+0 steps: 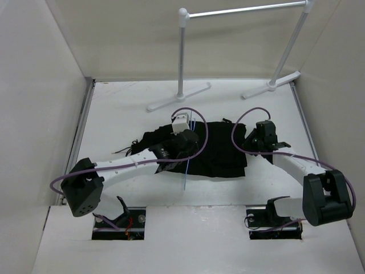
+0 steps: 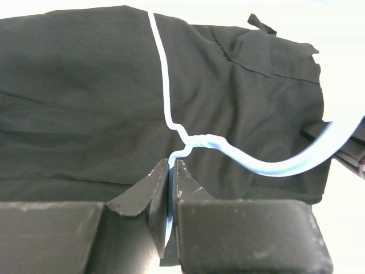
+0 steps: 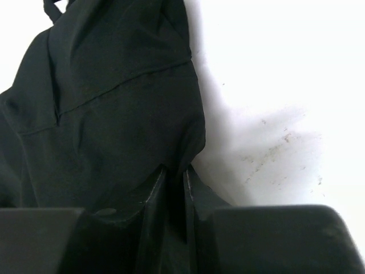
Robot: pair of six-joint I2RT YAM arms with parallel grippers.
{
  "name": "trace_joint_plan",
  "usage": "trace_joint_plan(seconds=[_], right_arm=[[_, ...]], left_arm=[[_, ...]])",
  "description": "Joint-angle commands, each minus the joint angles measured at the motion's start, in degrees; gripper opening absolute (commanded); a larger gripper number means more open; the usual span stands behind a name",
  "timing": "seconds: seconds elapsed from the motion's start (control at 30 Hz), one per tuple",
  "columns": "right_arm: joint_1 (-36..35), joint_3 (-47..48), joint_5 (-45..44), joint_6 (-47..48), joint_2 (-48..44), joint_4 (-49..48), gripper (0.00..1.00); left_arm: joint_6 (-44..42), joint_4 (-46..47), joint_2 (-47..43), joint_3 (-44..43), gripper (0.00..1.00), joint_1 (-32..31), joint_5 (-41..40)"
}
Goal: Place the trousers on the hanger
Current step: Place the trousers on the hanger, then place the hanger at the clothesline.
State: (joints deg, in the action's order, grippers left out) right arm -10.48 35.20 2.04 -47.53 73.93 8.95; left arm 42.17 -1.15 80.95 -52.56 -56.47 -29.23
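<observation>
The black trousers (image 1: 219, 149) lie folded in the middle of the table. The thin pale blue wire hanger (image 1: 187, 171) is held above their middle. My left gripper (image 1: 183, 140) is shut on the hanger; in the left wrist view the wire (image 2: 166, 85) runs out of the jaws, with its twisted neck and hook (image 2: 274, 165) curving right over the trousers (image 2: 74, 97). My right gripper (image 1: 255, 137) is at the trousers' right edge. In the right wrist view its jaws (image 3: 174, 174) are slightly open at a fold of the black fabric (image 3: 102, 114).
A white tubular garment rack (image 1: 239, 11) stands at the back, its feet (image 1: 178, 97) on the table behind the trousers. White walls close in the left and right sides. Bare white table (image 3: 285, 85) lies right of the trousers.
</observation>
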Motion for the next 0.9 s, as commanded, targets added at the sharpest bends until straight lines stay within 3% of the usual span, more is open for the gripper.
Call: trace_joint_plan(seconds=[0.0,0.13,0.23,0.37,0.5,0.63,0.73,0.87], right_arm=[[-1.5,2.4,-0.9,-0.2,-2.7,-0.3,0.28],[-1.5,3.1,-0.8,1.4,-9.7,4.4,0.67],[-1.5,5.0,0.3,3.6,-18.0,9.1,0.79],[-3.4,10.7,3.0,6.5,-27.2,16.2,0.81],[-9.8,17.6,6.7,7.6,-32.8,18.6,0.76],[-20.1,21.2,12.3,6.0,-32.6,12.6,0.76],[-28.8,21.8,11.1,5.3,-30.7,4.5,0.78],[-33.7,23.2,9.5,6.0,-23.7,0.0,0.78]], left_arm=[[2.4,4.1,-0.3,-3.8,0.01,-0.9,-1.3],[1.5,1.3,-3.7,-8.0,0.00,-1.6,-3.2],[1.3,-2.5,-6.7,-12.7,0.00,-1.1,-3.5],[1.2,-6.6,-8.2,-19.1,0.00,-1.0,-3.2],[0.6,-7.1,-7.9,-23.3,0.00,-1.1,-2.3],[-0.3,-7.0,-6.2,-27.7,0.00,-1.0,-0.6],[-1.7,-7.0,-4.9,-30.6,0.00,-1.2,0.1],[-2.6,-6.9,-3.8,-32.3,0.00,-1.3,0.1]])
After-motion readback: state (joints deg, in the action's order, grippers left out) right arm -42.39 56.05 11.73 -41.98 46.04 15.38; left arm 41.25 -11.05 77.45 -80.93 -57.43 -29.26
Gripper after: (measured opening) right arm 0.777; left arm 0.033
